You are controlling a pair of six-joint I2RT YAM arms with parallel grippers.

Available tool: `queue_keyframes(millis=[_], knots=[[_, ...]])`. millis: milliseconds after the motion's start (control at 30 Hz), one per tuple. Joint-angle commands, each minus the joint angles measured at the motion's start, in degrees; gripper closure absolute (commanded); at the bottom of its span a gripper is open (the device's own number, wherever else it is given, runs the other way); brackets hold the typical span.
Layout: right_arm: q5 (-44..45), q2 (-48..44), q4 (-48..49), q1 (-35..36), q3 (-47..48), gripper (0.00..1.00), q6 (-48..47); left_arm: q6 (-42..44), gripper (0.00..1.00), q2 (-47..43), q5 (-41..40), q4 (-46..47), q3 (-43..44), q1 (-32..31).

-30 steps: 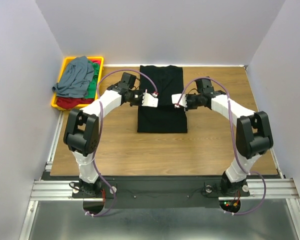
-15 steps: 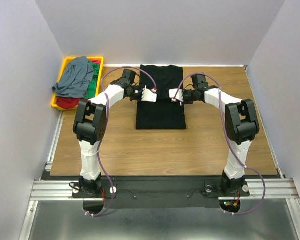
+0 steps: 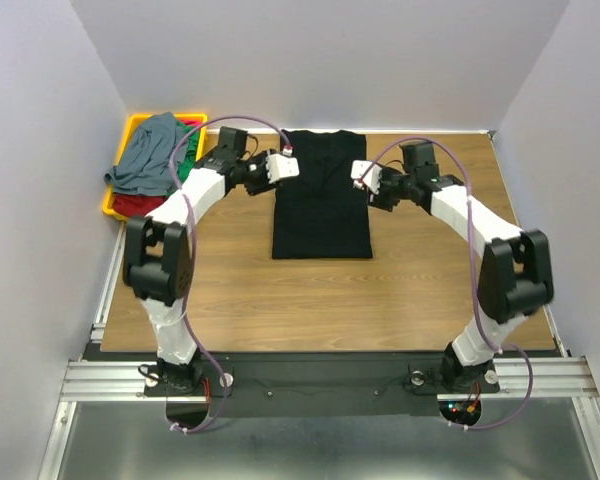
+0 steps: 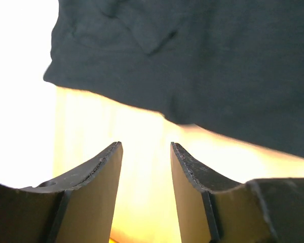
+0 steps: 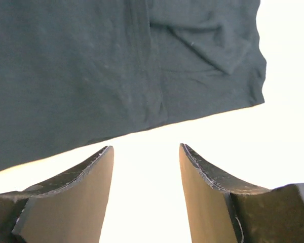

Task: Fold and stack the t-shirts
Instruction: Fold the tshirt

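Observation:
The black t-shirt [image 3: 320, 195] lies flat on the wooden table, folded into a long narrow rectangle. My left gripper [image 3: 283, 166] hovers at its upper left edge, open with nothing between the fingers; in the left wrist view the black cloth [image 4: 202, 66] lies just beyond the open gripper [image 4: 146, 147]. My right gripper [image 3: 361, 173] hovers at the shirt's upper right edge, also open and empty; the right wrist view shows the shirt's edge [image 5: 116, 76] ahead of the gripper [image 5: 146, 148]. Grey-blue [image 3: 150, 152], green [image 3: 186, 172] and red [image 3: 140, 205] t-shirts are piled in the yellow tray.
The yellow tray [image 3: 133, 127] sits at the table's back left corner, partly off the wood. White walls close in the back and both sides. Bare wooden table [image 3: 320, 300] spreads in front of the black shirt.
Both grippers have opened, let go of the black shirt and drawn back outwards and up to its upper corners. The shirt still lies folded about as wide as before.

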Motion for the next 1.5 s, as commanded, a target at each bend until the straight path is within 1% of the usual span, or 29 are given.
queue_keyframes(millis=[0,33,67,100,133,167,267,300,333,400,567,733,967,1033,1067,1133,1167,1233,1267,1300,1333,1367,1400,1433,1467], knots=[[-4.9,-9.1,-6.2,-0.1,-4.5,0.40,8.1,-5.9,0.46,-13.3,5.7,-4.2,-9.4,-1.0],[-5.1,-10.0,-7.1,0.8,-6.2,0.40,7.9,-6.0,0.46,-14.9,5.5,-3.9,-11.9,-1.5],[-4.7,-12.6,-7.4,1.5,-7.8,0.41,7.0,-6.1,0.46,-16.4,5.2,-3.5,-17.1,-2.0],[-4.6,-13.6,-7.5,2.9,-11.4,0.41,6.2,-5.8,0.46,-19.3,4.8,-2.3,-19.6,-2.9],[-4.3,-15.8,-7.5,3.7,-13.0,0.43,4.7,-5.7,0.46,-20.7,4.6,-1.5,-21.9,-3.4],[-4.2,-16.5,-7.5,4.6,-14.4,0.43,4.3,-5.4,0.46,-21.9,4.2,-0.7,-26.2,-4.0],[-2.1,-18.0,-7.4,8.5,-19.6,0.45,2.0,-2.9,0.46,-25.8,1.8,1.8,-31.6,-7.3],[-0.9,-18.3,-6.7,9.4,-20.8,0.46,1.2,-2.5,0.46,-27.3,0.1,2.8,-35.0,-8.0],[-0.2,-18.3,-5.7,10.7,-23.1,0.46,1.0,-2.4,0.46,-27.9,-0.6,4.7,-36.4,-9.6],[1.4,-17.8,-2.7,11.8,-24.5,0.47,0.9,-1.2,0.46,-28.8,-2.3,6.1,-39.5,-10.9],[3.9,-16.0,1.6,13.1,-27.5,0.49,1.0,-0.7,0.46,-27.7,-4.9,10.4,-42.7,-13.2],[5.9,-14.8,5.2,13.3,-29.9,0.50,-0.2,0.2,0.47,-23.9,-5.8,12.0,-42.1,-13.5],[6.8,-11.5,8.0,13.3,-30.4,0.53,-0.8,2.9,0.49,-20.1,-7.3,12.5,-40.9,-13.6],[7.1,-10.2,8.6,13.2,-30.1,0.55,-0.8,4.1,0.49,-19.7,-7.4,12.2,-41.4,-13.5],[7.3,-9.8,8.7,13.3,-30.0,0.59,-0.8,4.3,0.49,-19.5,-7.6,12.2,-41.6,-13.6],[7.6,-8.8,9.2,13.2,-30.1,0.64,-0.9,4.0,0.50,-18.7,-8.0,12.2,-41.6,-13.6],[8.0,-8.6,9.4,13.2,-30.2,0.71,-0.8,3.8,0.53,-18.3,-8.1,12.1,-41.4,-13.6],[8.5,-8.0,9.7,13.2,-30.4,0.78,-1.0,4.2,0.57,-17.7,-8.2,11.9,-41.5,-13.5],[8.7,-8.0,9.8,13.2,-30.5,0.87,-0.7,4.3,0.61,-17.6,-8.3,12.0,-41.5,-13.6],[9.1,-8.0,9.9,13.2,-30.3,0.91,-0.5,4.4,0.65,-17.3,-8.4,12.1,-41.5,-13.6],[9.4,-7.9,9.8,13.2,-30.3,0.94,-0.3,4.4,0.71,-17.2,-8.5,12.1,-41.5,-13.6],[9.7,-8.2,10.0,13.1,-30.3,0.99,0.1,4.5,0.74,-17.2,-8.6,12.1,-41.3,-13.5],[10.0,-8.4,10.0,13.2,-30.3,0.99,0.3,4.4,0.77,-17.1,-8.4,12.1,-41.0,-13.6],[10.2,-8.9,9.8,13.2,-30.1,0.99,0.9,4.4,0.85,-17.4,-8.4,12.0,-40.9,-13.6],[10.3,-9.4,9.9,13.2,-30.1,0.99,0.9,4.5,0.89,-17.6,-8.2,11.7,-40.8,-13.5]])
